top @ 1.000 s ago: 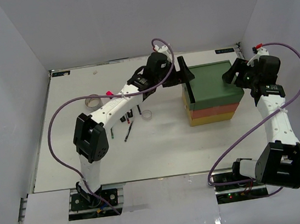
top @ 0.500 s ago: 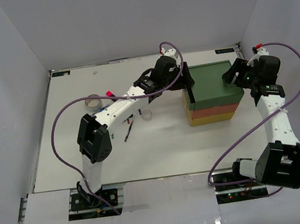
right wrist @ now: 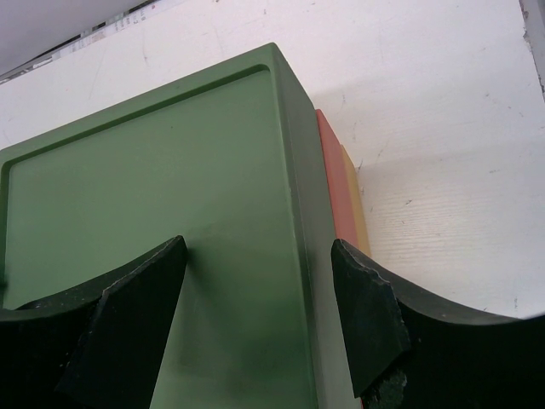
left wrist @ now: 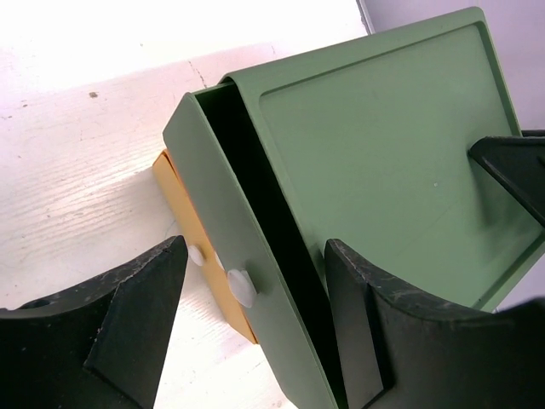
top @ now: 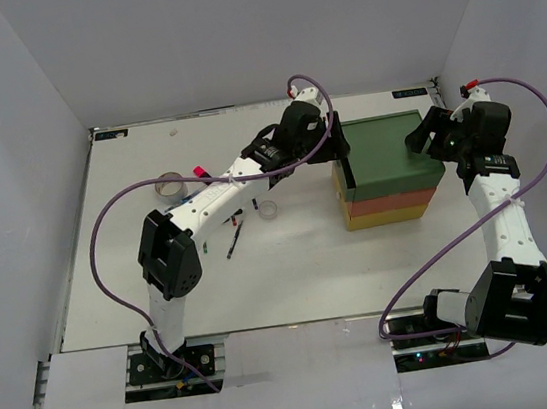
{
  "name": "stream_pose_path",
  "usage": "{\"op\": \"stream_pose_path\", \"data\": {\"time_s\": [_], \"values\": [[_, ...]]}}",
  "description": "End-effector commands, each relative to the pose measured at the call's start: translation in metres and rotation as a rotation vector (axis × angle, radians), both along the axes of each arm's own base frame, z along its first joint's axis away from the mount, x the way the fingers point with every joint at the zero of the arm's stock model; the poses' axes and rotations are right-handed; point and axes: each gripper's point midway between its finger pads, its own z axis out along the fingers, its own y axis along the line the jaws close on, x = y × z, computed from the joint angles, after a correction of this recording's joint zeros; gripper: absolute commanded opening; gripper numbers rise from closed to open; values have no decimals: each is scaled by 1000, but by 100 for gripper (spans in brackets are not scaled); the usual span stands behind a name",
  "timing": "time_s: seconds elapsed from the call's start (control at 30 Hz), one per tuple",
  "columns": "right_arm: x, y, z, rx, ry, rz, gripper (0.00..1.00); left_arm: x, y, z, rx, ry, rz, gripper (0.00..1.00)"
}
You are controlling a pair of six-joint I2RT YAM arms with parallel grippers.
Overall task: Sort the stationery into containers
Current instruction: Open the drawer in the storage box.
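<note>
Overhead: we look down across the whole table (top: 291, 263). Wrist views: close, opposite sides of the shared drawer stack (top: 388, 154).

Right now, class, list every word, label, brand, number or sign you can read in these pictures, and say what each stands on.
No text can be read in any view.
Green top drawer: plain, no lettering.
Dark tag at the far left corner of the table: too small to read.
Second dark tag at the far right corner: too small to read.
Printed strip beyond the far edge, right wrist view: blurred.
</note>
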Motion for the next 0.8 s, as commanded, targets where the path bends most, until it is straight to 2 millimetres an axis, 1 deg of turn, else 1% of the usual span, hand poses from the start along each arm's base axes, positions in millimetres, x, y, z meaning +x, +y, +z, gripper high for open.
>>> {"op": "stream_pose_path", "data": {"time_s": [0.0,0.1,0.13,0.2,0.23,0.27,0.33,0.37,0.47,0.53,0.63,0.77], "values": [[-8,0,-10,-14,32,0,74,0,16,60,-57,-89,39,76],[-8,0,-10,-15,34,1,74,0,17,58,-51,-88,37,75],[-8,1,-10,-16,34,1,74,-1,18,53,-43,-79,39,74],[-8,0,-10,-17,33,-1,74,-4,19,51,-44,-68,40,69],[-8,1,-11,-17,34,1,74,-5,21,45,-35,-57,43,66],[-8,1,-11,-16,33,3,74,-5,22,44,-35,-55,44,61],[-8,2,-12,-12,36,6,74,-6,23,41,-30,-52,45,56],[-8,2,-12,-11,36,5,74,-7,23,40,-27,-51,43,51],[-8,2,-12,-10,35,7,74,-8,23,38,-23,-47,37,47],[-8,1,-11,-14,33,5,74,-9,22,35,-19,-40,30,46],[-8,1,-13,-14,36,3,74,-10,19,33,-27,-30,17,47],[-9,2,-13,-11,38,4,74,-10,16,41,-46,-35,12,51]]}}
